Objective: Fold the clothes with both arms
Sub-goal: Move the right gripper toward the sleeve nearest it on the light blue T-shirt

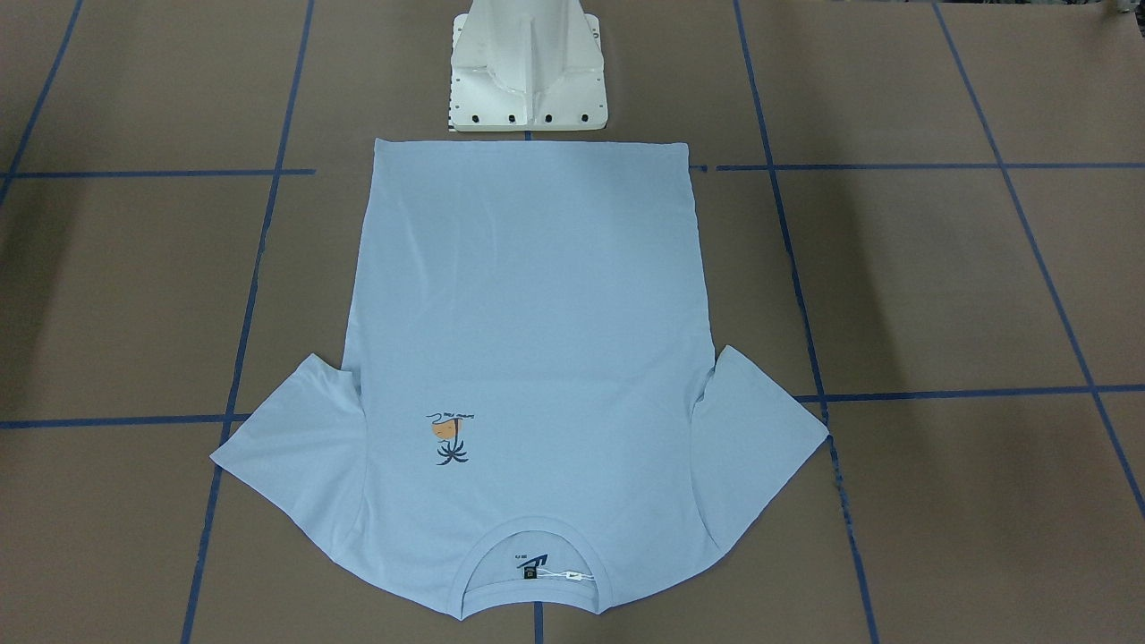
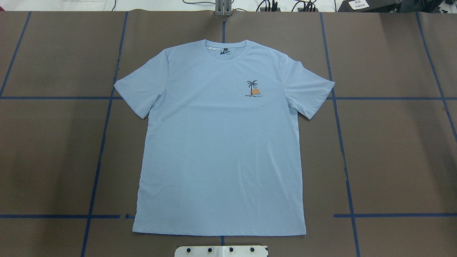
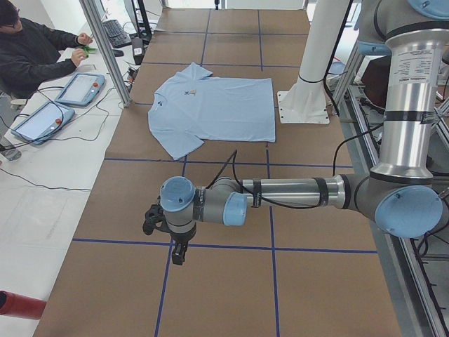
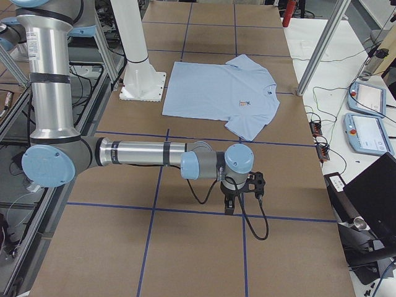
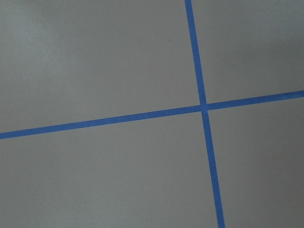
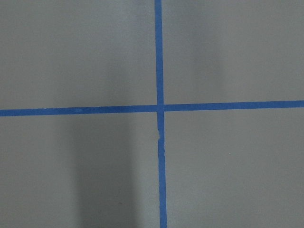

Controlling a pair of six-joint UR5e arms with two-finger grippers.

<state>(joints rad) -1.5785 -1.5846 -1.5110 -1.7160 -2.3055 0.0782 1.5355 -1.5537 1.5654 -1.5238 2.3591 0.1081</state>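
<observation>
Front view: the shirt [image 1: 528,340] lies flat and face up in the middle of the worktop [image 1: 939,286]. Its hem [image 1: 528,141] is just beside the white base [image 1: 528,72], and the collar [image 1: 535,526] is at the side away from the robot. Both sleeves [image 1: 295,447] are spread out. No part is turned over, and no arm is in this view.

Overhead view: it shows the same. The cloth is smooth, nothing is folded, and no tool is near it.

Left side view: the left arm [image 3: 280,193] reaches out low over bare worktop, well apart from the shirt. The left tool [image 3: 179,254] points down and holds nothing. I cannot tell if its fingers are apart or together.

Right side view: the right arm [image 4: 142,153] is placed the same way on the other side. The right tool [image 4: 228,208] is also empty and well apart from the shirt, and I cannot tell its state either.

Wrist views: each one shows only bare worktop and a cross of blue tape [image 5: 202,107], with no cloth.

I judge the task is at its very start. The shirt is laid out ready, but no fold is made. What remains is to bring both tools to the cloth, grasp it and make all the folds.
</observation>
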